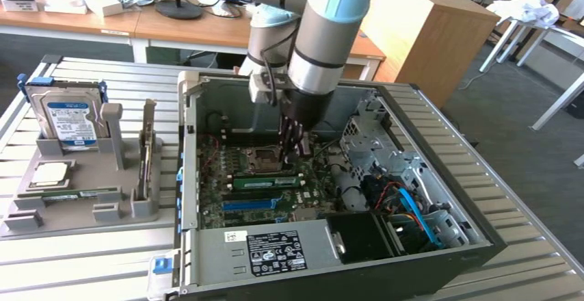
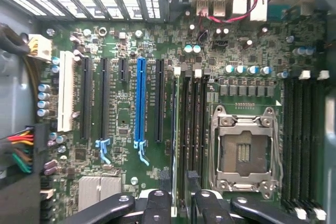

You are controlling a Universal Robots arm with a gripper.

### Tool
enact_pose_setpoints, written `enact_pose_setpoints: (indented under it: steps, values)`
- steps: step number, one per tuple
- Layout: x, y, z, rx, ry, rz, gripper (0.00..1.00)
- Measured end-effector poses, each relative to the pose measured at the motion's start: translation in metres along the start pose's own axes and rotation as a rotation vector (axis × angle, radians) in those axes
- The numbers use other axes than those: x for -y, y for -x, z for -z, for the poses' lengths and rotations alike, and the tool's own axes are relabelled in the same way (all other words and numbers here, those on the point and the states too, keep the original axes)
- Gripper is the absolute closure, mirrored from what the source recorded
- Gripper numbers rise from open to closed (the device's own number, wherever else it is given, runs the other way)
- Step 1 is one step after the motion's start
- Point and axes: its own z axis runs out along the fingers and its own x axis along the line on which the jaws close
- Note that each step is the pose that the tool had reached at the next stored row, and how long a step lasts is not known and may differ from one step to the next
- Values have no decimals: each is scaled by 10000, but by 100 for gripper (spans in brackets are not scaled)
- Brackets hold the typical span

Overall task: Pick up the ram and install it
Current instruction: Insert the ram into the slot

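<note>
In the exterior view the ram (image 1: 265,180) is seen seated on edge in the motherboard (image 2: 116,129), long axis 9-to-3, at 7 o'clock just beneath the spread, empty hand (image 1: 294,154).

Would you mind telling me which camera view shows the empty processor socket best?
The wrist view: the processor socket is seen straight on, empty and unobstructed. The exterior view shows it from farther off and at a slant, beside the gripper.
</note>
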Motion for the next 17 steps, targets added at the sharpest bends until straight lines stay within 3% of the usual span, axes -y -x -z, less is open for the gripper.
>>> enact_pose_setpoints:
  steps: [17]
  values:
    - [-14, -5, 678, 1, 1, 0, 75]
